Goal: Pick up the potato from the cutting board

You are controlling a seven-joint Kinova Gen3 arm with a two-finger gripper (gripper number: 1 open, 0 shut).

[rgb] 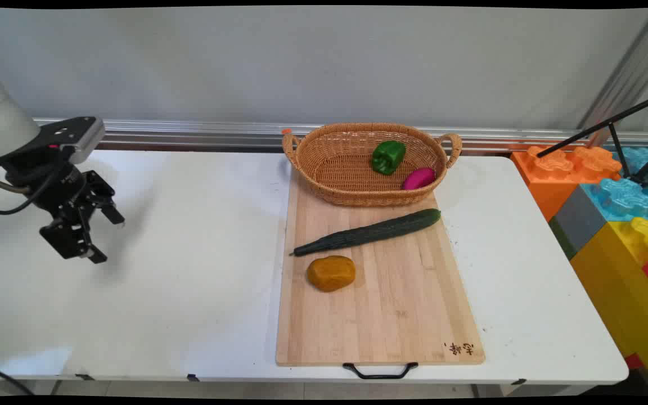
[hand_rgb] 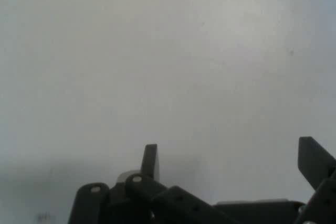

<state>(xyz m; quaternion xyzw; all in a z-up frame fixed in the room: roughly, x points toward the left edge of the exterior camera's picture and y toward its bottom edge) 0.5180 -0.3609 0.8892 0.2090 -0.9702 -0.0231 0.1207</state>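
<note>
The claw (rgb: pixel 107 236) hangs over bare worktop (rgb: pixel 189 270) at the far left, jaws spread wide, holding nothing. Well apart to the right, a cutting board (rgb: pixel 391 315) carries a cucumber (rgb: pixel 369 232) and an orange lump (rgb: pixel 331 273) — the basket (rgb: pixel 335 169) at its far end holds a green pepper (rgb: pixel 388 156) and a magenta piece (rgb: pixel 418 178).

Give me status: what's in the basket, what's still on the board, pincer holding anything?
In the basket: a green pepper and a pink vegetable. In hand: nothing; the pincer is open over bare table, well left of the board; the hand view shows only table between its fingers. On the board: the cucumber and an orange-brown lump.
</note>
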